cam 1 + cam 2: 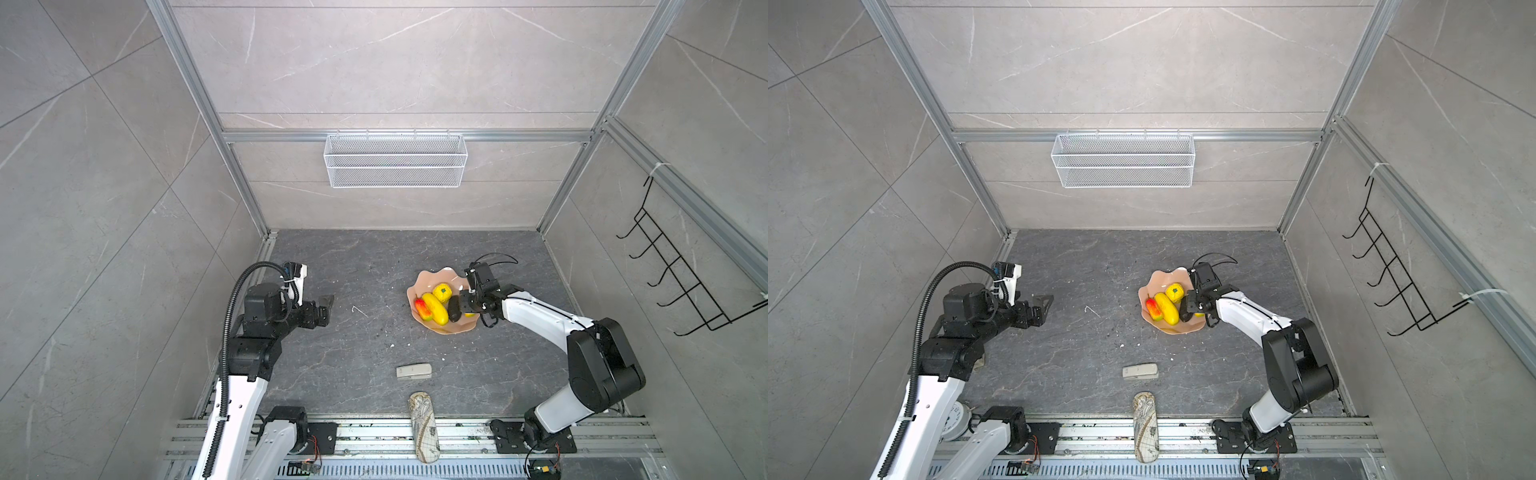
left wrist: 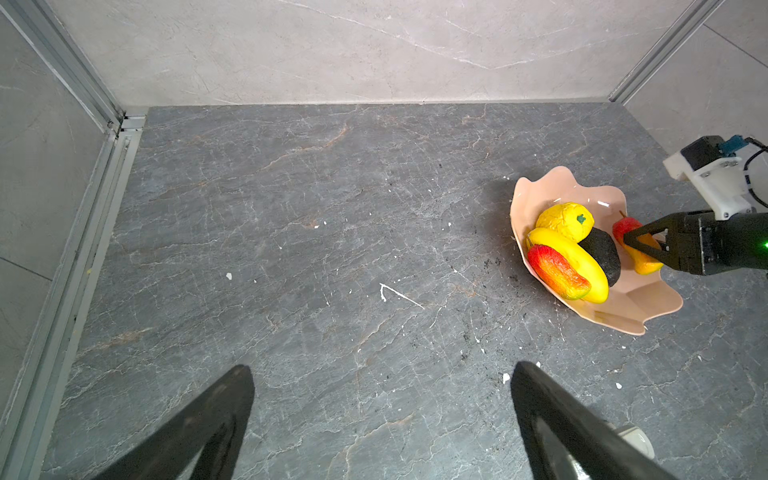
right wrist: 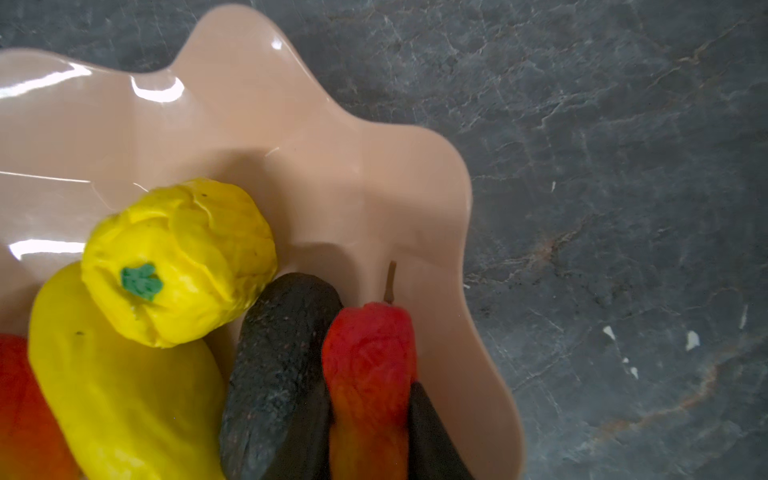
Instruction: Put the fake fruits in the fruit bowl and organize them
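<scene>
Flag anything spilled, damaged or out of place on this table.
White flecks and dark grit litter the table near the fruit bowl, like spilled debris. The patterned case overhangs the front edge onto the rail.

In both top views, my right pincer [image 1: 465, 307] hid nearly all of the stemmed red-orange fruit [image 3: 370, 353] clamped in it; only a yellow sliver showed. In the right wrist view, the frame edge cut off that fruit's far end, my fingers [image 3: 432, 436], the long yellow fruit [image 3: 124, 395], the second red-orange fruit [image 3: 20, 407] and part of the pink bowl [image 3: 353, 145]. The left wrist view cropped my left fingers [image 2: 199, 432].
</scene>
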Robot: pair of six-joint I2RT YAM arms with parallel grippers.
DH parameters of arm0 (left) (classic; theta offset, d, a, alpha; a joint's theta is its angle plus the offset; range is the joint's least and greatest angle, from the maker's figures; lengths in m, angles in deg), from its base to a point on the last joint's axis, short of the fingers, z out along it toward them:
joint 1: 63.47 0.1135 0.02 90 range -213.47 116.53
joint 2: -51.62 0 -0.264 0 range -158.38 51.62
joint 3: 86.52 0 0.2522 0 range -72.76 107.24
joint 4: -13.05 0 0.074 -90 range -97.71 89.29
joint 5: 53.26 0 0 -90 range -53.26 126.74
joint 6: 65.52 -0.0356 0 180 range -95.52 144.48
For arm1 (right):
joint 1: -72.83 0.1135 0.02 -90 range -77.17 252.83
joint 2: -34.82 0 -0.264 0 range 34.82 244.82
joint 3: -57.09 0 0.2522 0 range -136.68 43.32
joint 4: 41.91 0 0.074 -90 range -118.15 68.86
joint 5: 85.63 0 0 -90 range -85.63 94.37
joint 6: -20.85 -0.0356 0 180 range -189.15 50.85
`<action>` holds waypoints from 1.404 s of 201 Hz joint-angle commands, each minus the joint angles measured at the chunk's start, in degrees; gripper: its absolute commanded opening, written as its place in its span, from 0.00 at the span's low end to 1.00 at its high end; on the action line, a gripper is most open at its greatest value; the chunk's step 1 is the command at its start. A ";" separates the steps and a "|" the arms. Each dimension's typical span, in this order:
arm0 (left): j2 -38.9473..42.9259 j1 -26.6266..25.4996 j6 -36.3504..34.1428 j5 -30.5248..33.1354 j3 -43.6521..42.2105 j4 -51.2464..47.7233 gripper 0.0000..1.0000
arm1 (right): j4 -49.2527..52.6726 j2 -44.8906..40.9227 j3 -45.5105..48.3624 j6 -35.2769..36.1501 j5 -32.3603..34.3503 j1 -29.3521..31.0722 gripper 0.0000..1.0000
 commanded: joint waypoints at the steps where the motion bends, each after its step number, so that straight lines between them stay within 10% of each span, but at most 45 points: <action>1: 0.59 -0.22 -1.06 -0.54 0.27 1.22 1.00 | -1.86 0.80 0.26 -1.61 0.55 -0.06 0.24; 106: -1.64 -0.19 -0.60 1.18 1.05 2.59 1.00 | 4.99 -18.36 -1.60 4.44 7.38 -0.15 0.99; 155: 1.15 -0.22 2.41 6.42 -2.46 11.51 1.00 | -10.09 -28.70 9.34 11.27 7.24 -7.06 1.00; 182: 0.66 -0.21 6.64 13.29 -9.46 21.20 1.00 | -35.22 -32.50 24.57 15.08 11.17 -9.56 1.00; 282: -23.35 -0.34 2.67 32.28 -31.44 66.53 1.00 | -69.32 -8.62 36.20 14.70 20.51 -11.58 1.00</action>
